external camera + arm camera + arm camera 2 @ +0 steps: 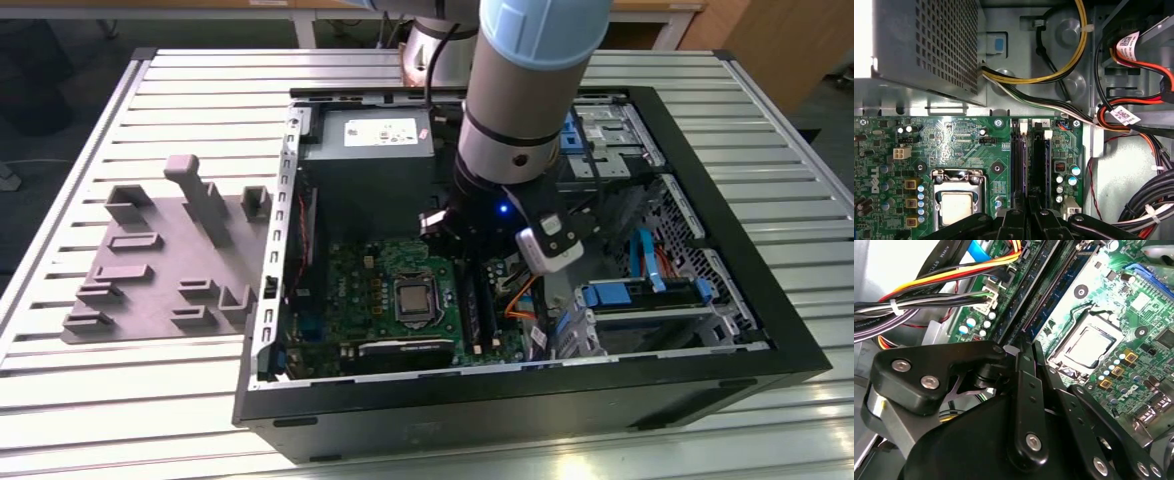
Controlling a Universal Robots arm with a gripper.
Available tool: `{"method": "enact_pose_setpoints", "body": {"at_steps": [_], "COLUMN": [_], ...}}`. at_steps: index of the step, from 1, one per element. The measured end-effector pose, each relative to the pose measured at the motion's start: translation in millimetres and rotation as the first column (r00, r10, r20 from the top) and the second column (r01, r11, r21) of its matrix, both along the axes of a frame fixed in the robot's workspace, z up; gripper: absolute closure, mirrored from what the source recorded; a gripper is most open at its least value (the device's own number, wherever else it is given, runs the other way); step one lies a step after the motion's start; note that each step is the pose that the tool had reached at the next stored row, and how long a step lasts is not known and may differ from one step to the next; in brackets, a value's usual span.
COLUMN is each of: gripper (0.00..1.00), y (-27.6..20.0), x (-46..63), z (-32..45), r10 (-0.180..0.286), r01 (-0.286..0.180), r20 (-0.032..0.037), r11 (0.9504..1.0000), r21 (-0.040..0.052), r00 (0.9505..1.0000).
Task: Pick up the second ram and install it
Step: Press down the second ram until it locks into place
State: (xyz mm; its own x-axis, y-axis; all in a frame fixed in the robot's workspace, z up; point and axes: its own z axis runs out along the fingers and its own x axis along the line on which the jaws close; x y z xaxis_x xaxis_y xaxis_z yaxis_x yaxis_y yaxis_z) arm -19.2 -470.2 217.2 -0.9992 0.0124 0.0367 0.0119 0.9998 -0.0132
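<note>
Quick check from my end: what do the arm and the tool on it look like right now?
The arm is a grey cylinder with a light-blue cap, black bands and a small blue light near the wrist. The tool is matte black, built of flat linkage plates with silver screws and rivets.

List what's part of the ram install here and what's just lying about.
In the job:
claw, over the slots
memory slots
motherboard

Lying about:
power supply
cables
processor socket
grey fixture tray, outside the case
</note>
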Motion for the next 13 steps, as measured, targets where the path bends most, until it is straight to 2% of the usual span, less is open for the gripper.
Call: {"method": "enact_pose_setpoints", "body": {"at_steps": [8, 13], "gripper": [0.86, 0.86], "y": [0.0, 0.0], "x": [0.0, 0.0], "z": [1.7, 0.0], "r10": [0.0, 0.0], "r01": [0.0, 0.0], "r20": [0.0, -0.0001], "r11": [1.0, 1.0], "r21": [0.0002, 0.0007], "r00": [1.0, 1.0]}}
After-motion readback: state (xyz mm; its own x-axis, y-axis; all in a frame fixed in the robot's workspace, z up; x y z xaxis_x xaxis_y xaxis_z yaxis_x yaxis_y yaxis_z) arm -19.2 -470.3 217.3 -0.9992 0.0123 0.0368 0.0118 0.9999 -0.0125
